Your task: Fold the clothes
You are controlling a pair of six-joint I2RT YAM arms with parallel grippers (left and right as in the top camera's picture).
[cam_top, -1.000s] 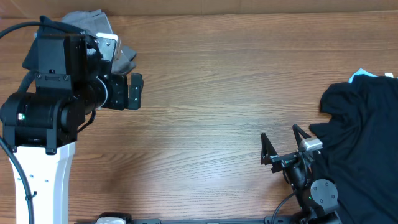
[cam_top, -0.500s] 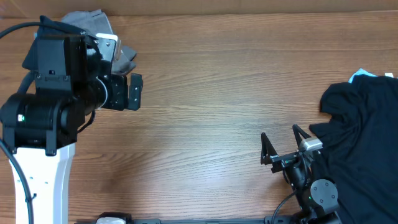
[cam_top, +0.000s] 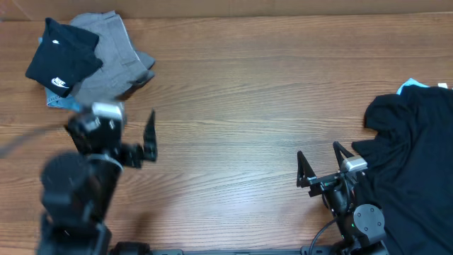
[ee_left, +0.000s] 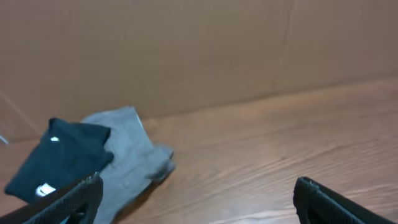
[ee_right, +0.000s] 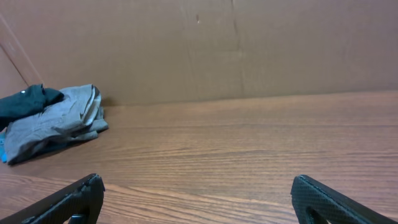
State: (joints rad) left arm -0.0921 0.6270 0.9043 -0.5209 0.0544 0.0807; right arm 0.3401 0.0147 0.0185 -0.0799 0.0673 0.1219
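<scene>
The unfolded black shirt (cam_top: 414,163) lies far across the tabletop (cam_top: 248,92) from the folded pile (cam_top: 85,57). The pile is now uncovered, because the left hand (ee_left: 198,183) has pulled back from it, wide open and empty. The right hand (cam_top: 320,161), far from the pile, is also spread and empty; probably the shirt comes next.

Left claw (ee_left: 198,182) spread wide; right claw (cam_top: 318,151) likewise.
</scene>
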